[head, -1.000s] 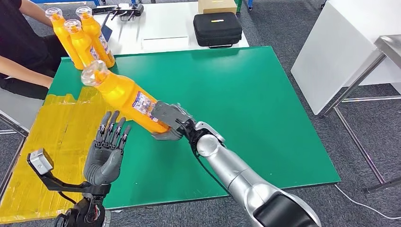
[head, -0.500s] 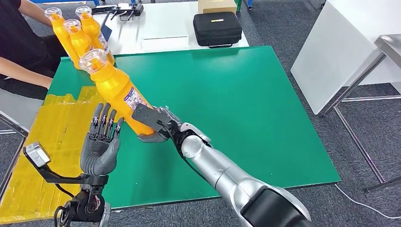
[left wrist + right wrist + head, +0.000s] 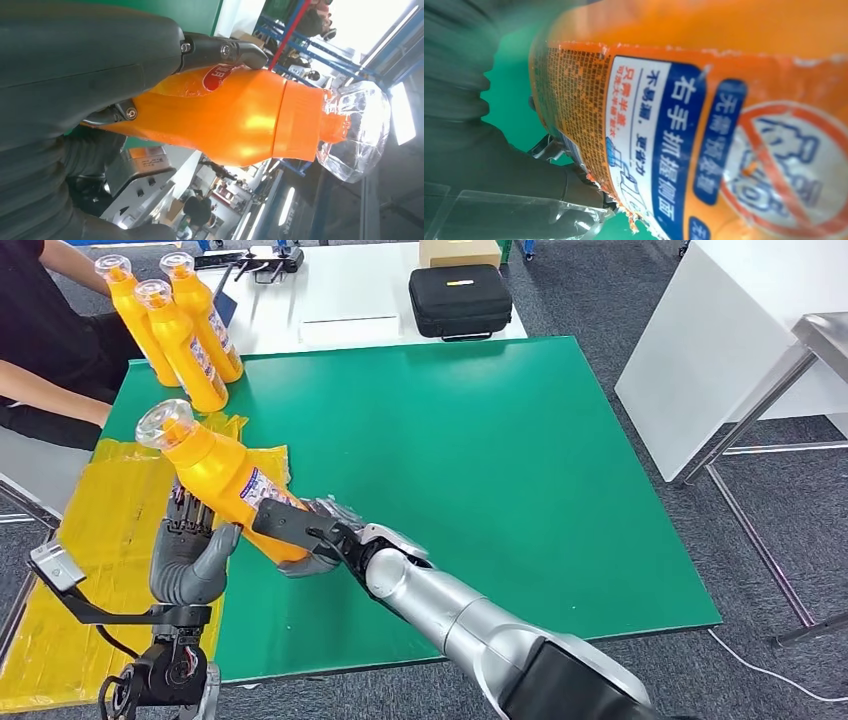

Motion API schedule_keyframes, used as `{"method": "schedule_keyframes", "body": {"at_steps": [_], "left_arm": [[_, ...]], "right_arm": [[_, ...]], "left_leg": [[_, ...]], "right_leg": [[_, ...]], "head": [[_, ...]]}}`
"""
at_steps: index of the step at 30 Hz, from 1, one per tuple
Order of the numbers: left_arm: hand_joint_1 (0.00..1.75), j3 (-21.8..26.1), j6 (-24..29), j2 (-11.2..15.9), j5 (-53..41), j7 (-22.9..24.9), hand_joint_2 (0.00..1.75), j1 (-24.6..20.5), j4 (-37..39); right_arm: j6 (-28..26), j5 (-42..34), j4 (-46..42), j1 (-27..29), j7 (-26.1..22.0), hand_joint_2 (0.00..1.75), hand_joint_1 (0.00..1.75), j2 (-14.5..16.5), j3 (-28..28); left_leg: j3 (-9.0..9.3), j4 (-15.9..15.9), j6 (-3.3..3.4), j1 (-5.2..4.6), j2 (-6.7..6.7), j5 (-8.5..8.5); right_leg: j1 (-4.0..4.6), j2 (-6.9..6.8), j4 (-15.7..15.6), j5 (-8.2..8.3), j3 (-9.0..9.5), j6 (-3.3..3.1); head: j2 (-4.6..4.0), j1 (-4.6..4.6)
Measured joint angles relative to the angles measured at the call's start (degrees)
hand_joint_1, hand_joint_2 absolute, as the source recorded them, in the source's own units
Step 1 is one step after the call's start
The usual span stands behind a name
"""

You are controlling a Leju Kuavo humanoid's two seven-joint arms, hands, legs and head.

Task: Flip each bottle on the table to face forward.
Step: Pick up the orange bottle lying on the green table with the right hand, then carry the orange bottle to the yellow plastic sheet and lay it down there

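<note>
Carried down toward 8 o'clock, the orange plastic bottle with a clear faceted cap [image 3: 222, 476] now meets the left hand [image 3: 190, 562], whose open fingers reach under its body while the right hand [image 3: 300, 532] grasps its base: likely a handover. Three matching orange bottles [image 3: 178, 325] stand at 11 o'clock; the green tabletop [image 3: 480, 460] is open toward 1 o'clock.

Grey carpet floor [image 3: 600, 300] — white table [image 3: 350, 290] behind, white panel [image 3: 700, 340] at right.
</note>
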Motion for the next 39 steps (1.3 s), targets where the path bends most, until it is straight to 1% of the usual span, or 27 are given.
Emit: {"method": "schedule_keyframes", "body": {"at_steps": [4,7,12,16,21,30,39], "left_arm": [[0.0,1.11,-0.02,-0.34,-0.01,0.13,1.75,0.01,0.0],[0.0,1.71,-0.07,-0.5,-0.01,1.03,1.75,0.01,0.0],[0.0,2.75,-0.1,-0.62,0.01,2.02,1.75,0.04,0.0],[0.0,3.52,-0.18,-0.62,0.01,2.09,1.75,0.32,0.0],[0.0,4.2,-0.19,-0.62,0.0,2.26,1.75,0.76,0.0],[0.0,4.49,-0.32,-0.62,0.0,2.34,1.75,0.97,0.0],[0.0,5.27,-1.33,-0.62,-0.42,1.2,1.75,2.95,0.0]], "right_arm": [[-0.43,-1.48,0.9,-1.71,0.31,1.75,1.75,0.0,3.02],[-1.74,-2.02,1.55,-3.08,0.75,1.75,1.75,0.0,5.89],[-4.39,-1.7,1.78,-5.68,1.69,1.75,1.75,-0.05,11.48],[-5.23,-1.4,1.78,-6.93,1.76,1.75,1.75,-0.07,14.38],[-5.37,-1.29,1.78,-7.6,1.75,1.75,1.75,-0.07,16.03],[-5.62,-1.15,1.78,-8.05,1.48,1.75,1.75,-0.07,17.15],[-5.73,-1.6,1.23,-6.82,-1.59,1.75,1.75,-0.07,18.67]], "left_leg": [[0.0,0.0,0.0,0.0,0.0,0.0],[0.0,0.0,0.0,0.0,0.0,0.0],[0.0,0.0,0.0,0.0,0.02,0.0],[0.0,0.0,0.0,0.0,0.01,0.0],[0.0,0.0,0.0,0.0,0.0,0.0],[0.0,0.0,0.0,0.0,0.0,0.0],[-0.01,0.0,-0.01,0.0,0.01,-0.01]], "right_leg": [[0.0,0.0,0.0,0.0,0.0,0.0],[0.01,0.0,0.0,0.0,0.0,0.0],[0.02,0.0,0.01,0.0,-0.01,0.0],[0.02,0.0,0.01,0.0,-0.01,0.0],[0.01,0.0,0.0,0.0,-0.01,0.0],[0.01,0.0,0.0,0.0,0.0,0.0],[0.01,0.0,0.0,-0.01,-0.02,0.0]], "head": [[0.0,-0.01],[0.0,0.0],[0.0,-0.01],[0.0,0.0],[0.0,0.0],[0.0,0.0],[0.0,0.0]]}}
